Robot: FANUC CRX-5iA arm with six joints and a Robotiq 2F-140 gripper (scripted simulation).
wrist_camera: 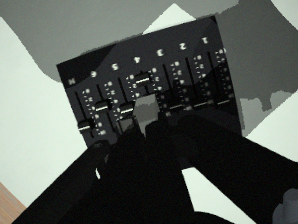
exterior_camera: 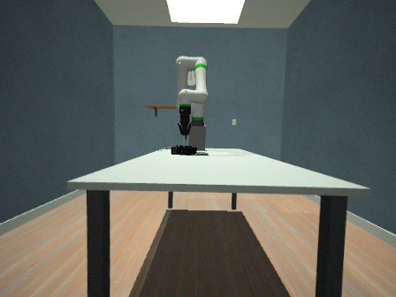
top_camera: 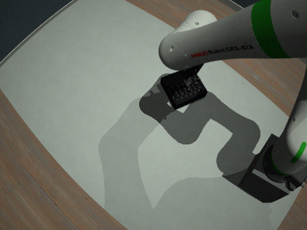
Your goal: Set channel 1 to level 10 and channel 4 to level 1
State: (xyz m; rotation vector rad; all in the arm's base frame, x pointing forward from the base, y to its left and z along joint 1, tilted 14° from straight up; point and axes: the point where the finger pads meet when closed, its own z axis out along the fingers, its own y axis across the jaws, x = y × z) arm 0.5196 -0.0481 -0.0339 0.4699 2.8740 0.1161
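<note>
The lighting desk (top_camera: 183, 90) is a small black box with several faders, standing flat on the white table under my arm. It also shows in the wrist view (wrist_camera: 149, 90) and far off in the exterior view (exterior_camera: 183, 150). My gripper (wrist_camera: 150, 111) is shut with nothing between the fingers, and its closed tips point down at one of the middle fader slots. The tips do not hide the cap there. In the exterior view the gripper (exterior_camera: 184, 131) hangs a little above the desk. Fader levels can be seen in the wrist view.
The robot's dark base (top_camera: 271, 171) stands at the table's right edge. The arm's big white link (top_camera: 219, 37) hides the desk's far side in the top view. Wooden floor surrounds the table.
</note>
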